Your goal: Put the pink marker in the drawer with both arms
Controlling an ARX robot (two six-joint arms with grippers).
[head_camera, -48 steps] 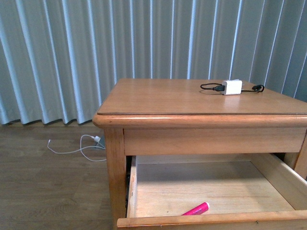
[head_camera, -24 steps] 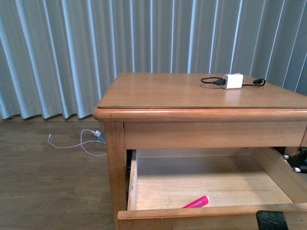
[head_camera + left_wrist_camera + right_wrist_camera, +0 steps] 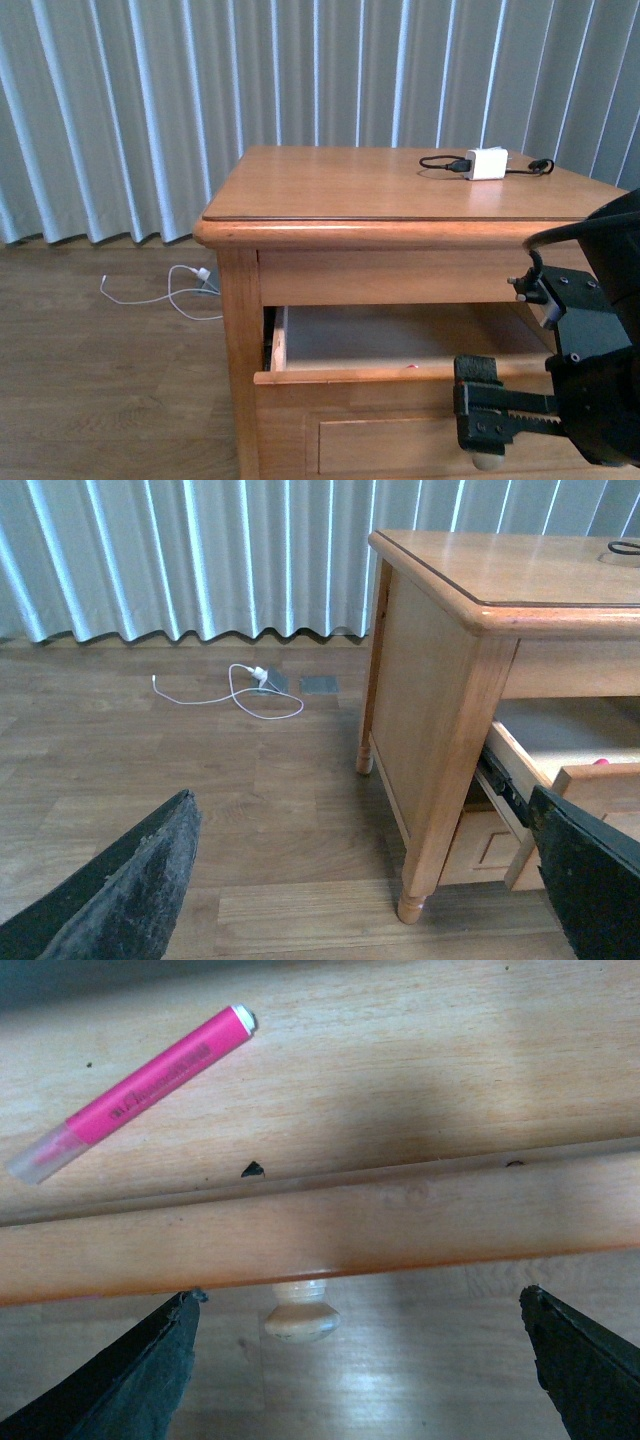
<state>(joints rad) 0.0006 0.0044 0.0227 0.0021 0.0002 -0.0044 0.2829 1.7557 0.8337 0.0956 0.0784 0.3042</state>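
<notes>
The pink marker [image 3: 135, 1090] lies flat on the pale floor of the drawer [image 3: 400, 1225], its translucent cap end pointing toward the front board. In the left wrist view only a pink sliver of the marker [image 3: 601, 762] shows inside the drawer [image 3: 590, 780]. In the front view the drawer [image 3: 360, 375] stands partly out. My right gripper [image 3: 360, 1305] is open and pushes against the drawer's front board, its fingers on either side of the round pale knob [image 3: 300, 1320]. It shows at the lower right as the right gripper [image 3: 487, 420]. My left gripper [image 3: 362, 810] hangs open over the floor beside the nightstand.
A white charger [image 3: 486, 163] with a black cable lies on the nightstand top [image 3: 350, 195]. A white cable [image 3: 165, 300] is coiled on the wood floor near the curtain. The nightstand's front leg [image 3: 412, 905] stands between my left fingers. A lower drawer [image 3: 490, 845] sits beneath.
The drawer has slid in from wide open to partly open. My right arm has come into the front view at the lower right, its gripper at the drawer front.
</notes>
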